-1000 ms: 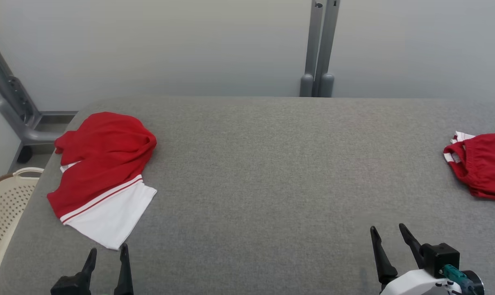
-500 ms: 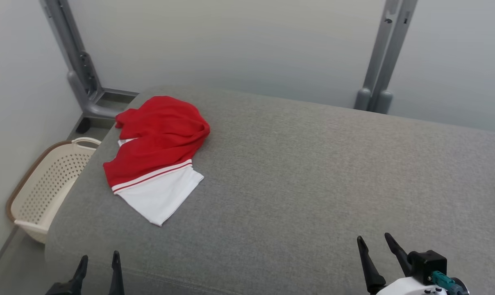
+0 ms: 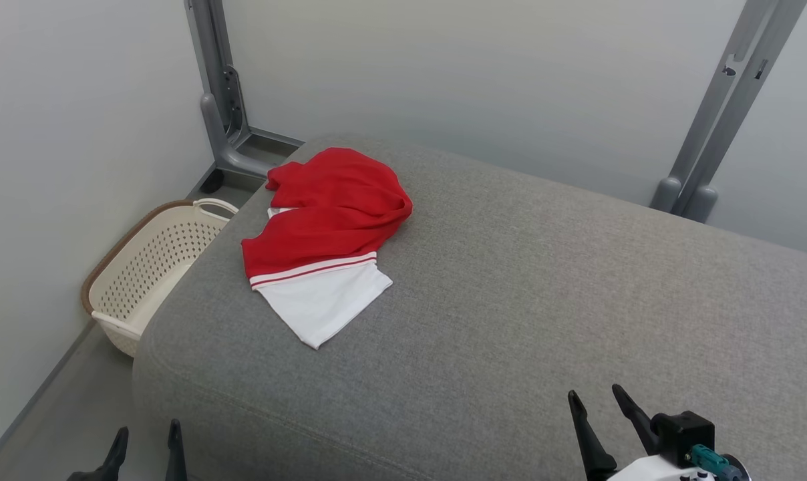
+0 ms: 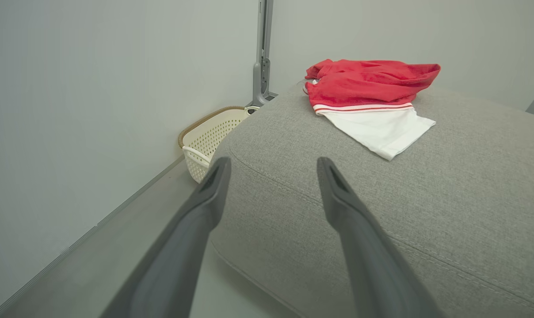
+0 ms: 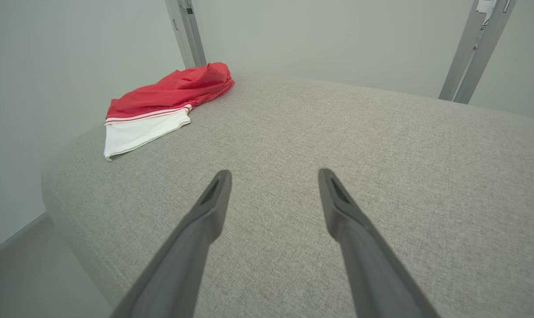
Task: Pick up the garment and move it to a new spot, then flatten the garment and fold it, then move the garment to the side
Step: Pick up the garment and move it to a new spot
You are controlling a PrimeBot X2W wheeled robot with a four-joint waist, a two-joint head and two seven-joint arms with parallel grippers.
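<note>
Grey fabric surface (image 3: 544, 300), crumpled garment (image 3: 330, 227), cream basket (image 3: 151, 264) (beside it), pale walls (image 3: 76, 133)

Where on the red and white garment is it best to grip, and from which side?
Probably the white panel of the garment, at its near corner: it lies flat and points toward the robot. Come with the left hand from the near side; the red part is bunched.

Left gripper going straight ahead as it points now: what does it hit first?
Probably the near corner of the grey cushion: the open left gripper aims at bare fabric there. The garment lies farther on, right of that line; the basket sits left of it. Depth is unclear.
</note>
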